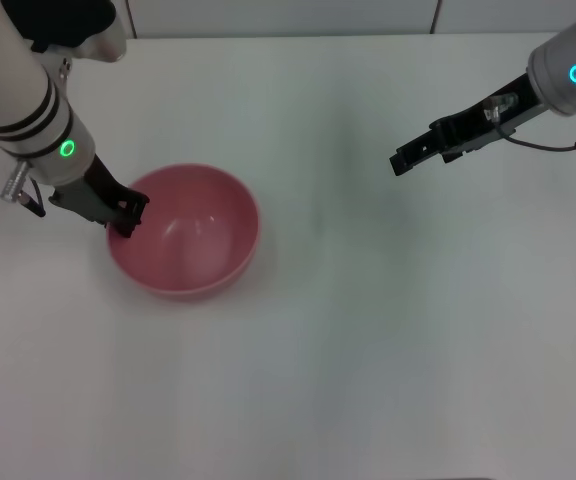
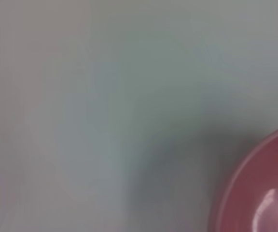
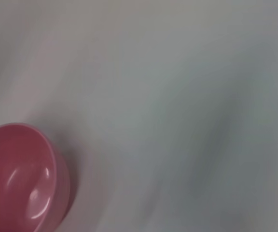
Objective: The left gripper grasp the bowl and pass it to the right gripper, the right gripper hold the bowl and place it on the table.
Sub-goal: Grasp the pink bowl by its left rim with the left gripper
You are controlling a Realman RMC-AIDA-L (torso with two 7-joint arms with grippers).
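White table [image 1: 388, 340], one pink bowl [image 1: 193, 245], left end effector [image 1: 126, 218] at rim, right end effector [image 1: 400, 160] apart

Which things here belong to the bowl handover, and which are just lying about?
Part of the job:
- bowl, on the table
- left end effector, at the bowl's rim
- right end effector, held above the table, apart from the bowl

Lying about:
- nothing else visible
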